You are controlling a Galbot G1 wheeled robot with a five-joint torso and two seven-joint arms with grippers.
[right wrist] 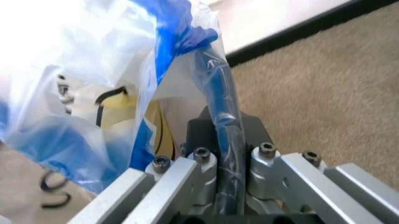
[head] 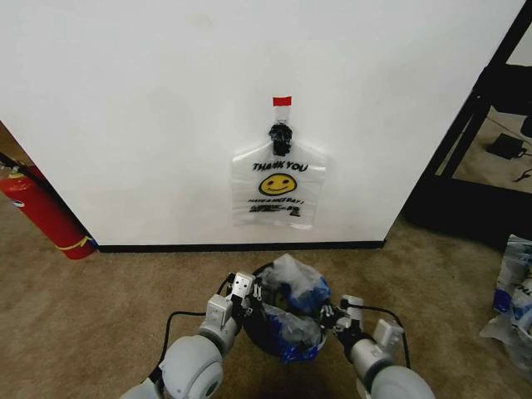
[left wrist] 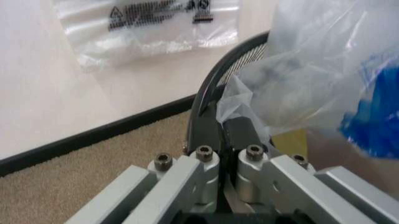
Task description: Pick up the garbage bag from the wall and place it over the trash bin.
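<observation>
Three bags show: one lies at the right edge, one garbage bag hangs untouched on the far wall, another drapes the near trash bin, both grippers' fingers pinching its rim

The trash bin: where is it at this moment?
In the head view the trash bin sits low and centre on the carpet, below the bag hanging on the wall, between the left gripper and the right gripper, with a garbage bag over it.

The whitish garbage bag bears a yellow smiley and black lettering; the trash bin is black.
</observation>
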